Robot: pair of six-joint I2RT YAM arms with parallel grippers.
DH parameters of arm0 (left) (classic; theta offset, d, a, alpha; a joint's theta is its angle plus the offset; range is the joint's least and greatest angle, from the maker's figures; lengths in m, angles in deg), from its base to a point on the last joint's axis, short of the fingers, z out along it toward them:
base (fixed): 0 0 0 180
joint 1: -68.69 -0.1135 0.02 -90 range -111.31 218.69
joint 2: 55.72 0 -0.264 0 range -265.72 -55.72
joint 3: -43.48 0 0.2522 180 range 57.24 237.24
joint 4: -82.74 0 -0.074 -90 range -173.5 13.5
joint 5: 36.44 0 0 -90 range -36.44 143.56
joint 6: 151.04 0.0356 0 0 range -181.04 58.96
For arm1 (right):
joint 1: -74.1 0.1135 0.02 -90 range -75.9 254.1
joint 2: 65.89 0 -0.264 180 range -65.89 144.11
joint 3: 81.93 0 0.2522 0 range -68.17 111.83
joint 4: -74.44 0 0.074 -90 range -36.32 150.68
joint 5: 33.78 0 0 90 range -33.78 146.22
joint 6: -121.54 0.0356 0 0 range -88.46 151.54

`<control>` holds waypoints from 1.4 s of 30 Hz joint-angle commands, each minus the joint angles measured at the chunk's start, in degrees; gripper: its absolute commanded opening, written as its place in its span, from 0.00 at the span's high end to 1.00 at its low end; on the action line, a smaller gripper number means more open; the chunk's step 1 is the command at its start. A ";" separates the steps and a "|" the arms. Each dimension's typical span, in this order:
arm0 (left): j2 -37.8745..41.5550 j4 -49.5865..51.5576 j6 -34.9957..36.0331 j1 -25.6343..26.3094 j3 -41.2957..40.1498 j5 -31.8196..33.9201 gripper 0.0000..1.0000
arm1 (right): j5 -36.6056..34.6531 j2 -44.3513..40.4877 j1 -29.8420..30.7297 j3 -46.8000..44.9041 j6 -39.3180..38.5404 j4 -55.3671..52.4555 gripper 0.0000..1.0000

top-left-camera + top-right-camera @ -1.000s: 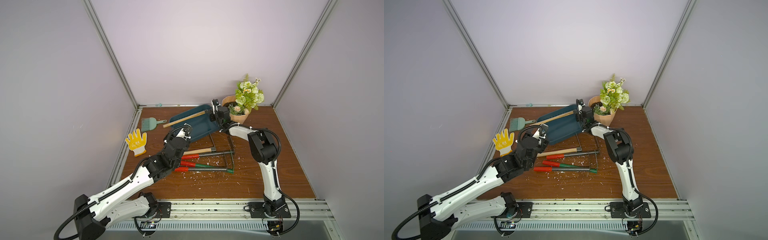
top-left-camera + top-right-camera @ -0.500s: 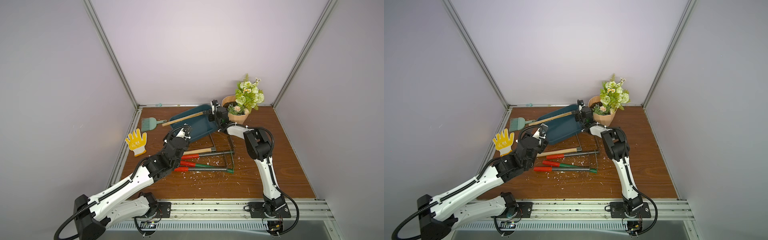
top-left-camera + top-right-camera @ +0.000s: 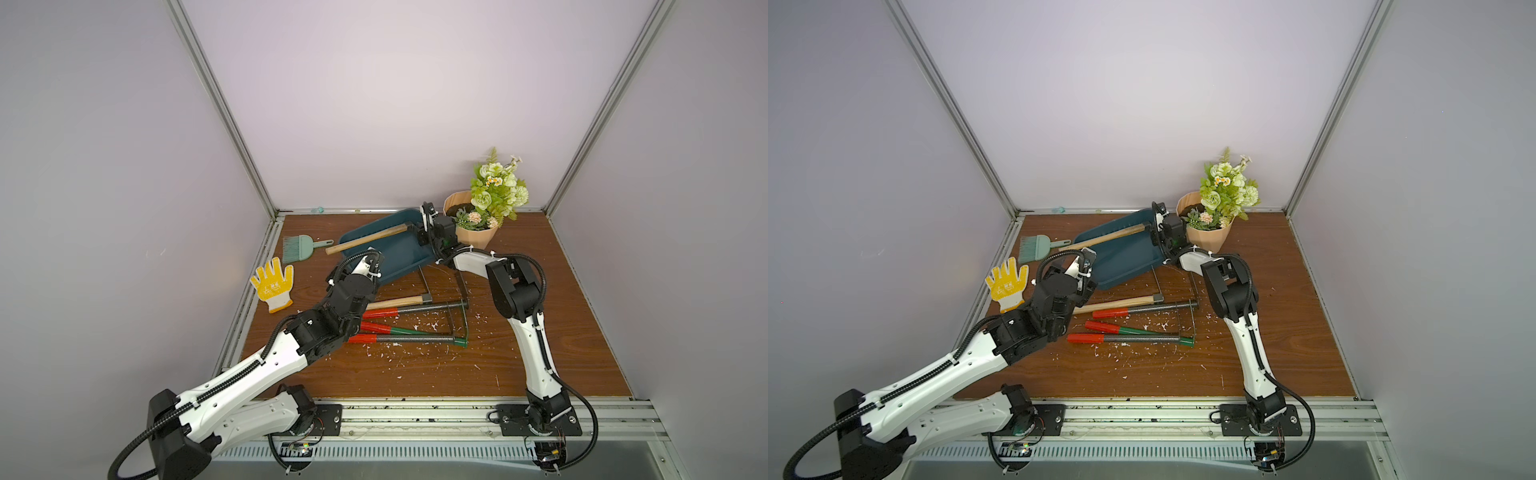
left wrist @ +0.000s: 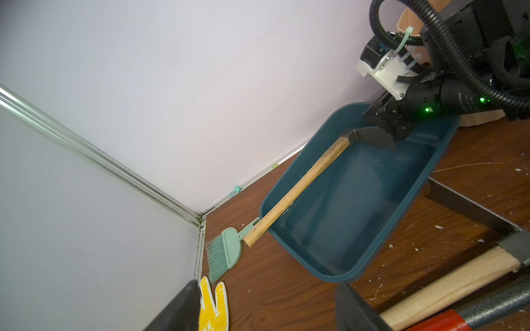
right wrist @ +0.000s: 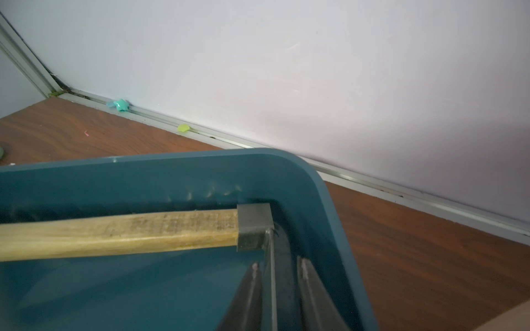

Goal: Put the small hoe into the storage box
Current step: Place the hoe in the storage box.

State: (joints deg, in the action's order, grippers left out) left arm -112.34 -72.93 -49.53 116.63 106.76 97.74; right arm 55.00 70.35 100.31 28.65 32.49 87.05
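The small hoe (image 3: 365,240) has a pale wooden handle and a dark metal blade. Its head lies in the far corner of the storage box (image 3: 399,257), a dark teal tray, and its handle (image 4: 301,189) slants out over the rim toward a brush. My right gripper (image 5: 276,266) reaches into that corner, and its fingers (image 5: 308,275) stand either side of the blade (image 4: 372,137) with a small gap showing. My left gripper (image 4: 266,312) hovers open and empty near the box's near end, above the table.
A peach flowerpot (image 3: 476,235) with flowers stands just behind my right gripper. In front of the box lie another wooden-handled tool (image 3: 399,302) and several red-handled tools (image 3: 374,328). A green brush (image 3: 299,248) and a yellow glove (image 3: 273,282) lie at the left. White chips litter the table.
My right jaws have parted a little around the hoe blade, which now rests in the box. The left arm has not moved.
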 commanded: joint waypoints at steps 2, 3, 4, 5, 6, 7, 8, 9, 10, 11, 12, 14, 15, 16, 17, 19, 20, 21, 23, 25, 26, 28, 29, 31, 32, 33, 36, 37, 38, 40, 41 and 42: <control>0.45 0.57 -1.89 -0.61 -0.25 -0.06 0.25 | 0.62 -5.29 -0.29 -0.87 -2.22 1.62 0.72; 0.58 0.67 -2.00 -0.61 -0.35 -0.14 0.25 | 0.85 -6.52 -0.29 -1.78 -2.39 2.17 0.71; 0.63 0.75 -2.10 -0.63 -0.34 -0.27 0.25 | 0.82 -8.03 -0.30 -3.02 -2.61 2.87 0.70; 0.72 0.70 -2.23 -0.66 -0.41 -0.24 0.25 | 0.81 -9.58 -0.29 -4.12 -2.90 3.50 0.70; 0.80 0.53 -2.35 -0.61 -0.61 -0.32 0.25 | 0.90 -11.44 -0.29 -5.50 -3.33 4.00 0.69; 0.91 0.23 -2.42 -0.61 -0.86 -0.61 0.25 | 0.95 -13.30 -0.21 -6.78 -3.77 4.49 0.69; 0.94 -0.24 -2.76 -0.74 -1.08 -0.98 0.25 | 1.16 -15.16 -0.20 -8.16 -4.01 4.77 0.69; 1.19 -1.24 -3.51 -1.05 -1.63 -1.91 0.25 | 2.16 -17.43 -0.12 -9.94 -4.23 5.23 0.69; 1.57 -2.99 -4.45 -1.94 -2.54 -4.06 0.25 | 3.39 -19.59 0.02 -11.94 -4.74 5.98 0.68; 1.92 -4.94 -5.56 -2.84 -3.57 -6.20 0.25 | 3.58 -21.48 0.33 -13.61 -5.02 6.12 0.68; 2.04 -7.63 -6.57 -3.56 -4.97 -7.89 0.25 | 3.33 -23.57 0.62 -15.59 -5.24 6.02 0.68; 1.27 -11.68 -7.69 -4.37 -6.97 -9.58 0.24 | 3.21 -27.48 1.50 -19.43 -5.18 4.79 0.68; 0.25 -12.59 -8.07 -4.76 -7.31 -10.46 0.24 | 3.07 -29.18 2.00 -20.89 -5.17 2.69 0.68; -0.95 -12.82 -8.42 -5.23 -7.17 -11.39 0.24 | 2.63 -30.55 2.61 -21.82 -5.29 -0.44 0.68; -2.10 -12.92 -8.71 -5.54 -7.16 -12.25 0.24 | 2.00 -31.60 3.05 -22.51 -5.39 -2.70 0.68; -4.19 -13.90 -9.84 -6.58 -7.56 -14.02 0.24 | 0.57 -34.95 4.54 -25.87 -5.02 -7.77 0.69; -4.75 -14.94 -10.41 -7.24 -8.17 -15.41 0.24 | 0.33 -36.50 5.20 -27.87 -4.80 -8.67 0.69; -5.07 -16.35 -11.15 -8.47 -9.11 -18.22 0.24 | 0.08 -38.22 5.94 -29.93 -4.27 -9.78 0.69; -4.92 -19.96 -13.80 -12.60 -11.82 -26.15 0.24 | -0.77 -40.58 7.64 -32.99 -3.85 -11.67 0.69; -4.73 -24.75 -17.18 -17.47 -14.94 -34.48 0.24 | -1.64 -41.40 8.88 -34.49 -3.29 -14.48 0.70; -4.85 -26.58 -18.18 -18.77 -15.98 -36.86 0.24 | -1.63 -41.38 9.22 -34.86 -2.88 -15.67 0.70; -5.52 -28.56 -18.67 -20.16 -16.98 -39.50 0.24 | -1.02 -41.02 9.75 -35.69 -2.08 -17.10 0.70; -6.02 -28.50 -18.39 -20.38 -16.83 -40.12 0.24 | -0.73 -40.81 9.94 -35.94 -1.74 -17.43 0.70; -7.01 -28.33 -17.79 -20.87 -16.58 -42.04 0.24 | 0.57 -40.03 10.12 -36.16 -0.81 -17.53 0.70; -7.37 -28.32 -17.67 -20.98 -16.64 -42.78 0.24 | 0.95 -39.52 10.20 -36.10 -0.41 -17.62 0.70; -7.57 -28.24 -17.47 -21.09 -16.72 -43.56 0.25 | 1.24 -38.74 10.30 -35.70 -0.17 -17.90 0.70; -7.78 -28.54 -17.33 -21.10 -17.40 -44.88 0.25 | 0.89 -36.04 10.58 -33.92 0.02 -19.20 0.70; -7.78 -28.59 -17.31 -21.13 -17.65 -45.12 0.25 | 0.92 -35.03 10.52 -33.36 0.13 -19.43 0.70; -7.80 -28.59 -17.23 -21.09 -17.78 -45.39 0.25 | 1.09 -34.34 10.54 -32.77 0.19 -19.65 0.70; -7.62 -28.69 -16.63 -21.10 -18.12 -46.21 0.25 | 1.81 -33.06 10.58 -31.75 0.36 -19.87 0.70; -7.55 -28.72 -16.54 -21.06 -18.26 -46.48 0.25 | 2.13 -32.54 10.55 -31.29 0.52 -20.01 0.70; -7.53 -28.84 -16.26 -21.05 -18.33 -46.88 0.25 | 2.48 -32.11 10.58 -30.75 0.63 -20.13 0.70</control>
State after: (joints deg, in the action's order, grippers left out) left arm -120.12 -99.99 -65.38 96.15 88.79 53.35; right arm 55.61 38.24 110.52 -4.80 31.85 67.25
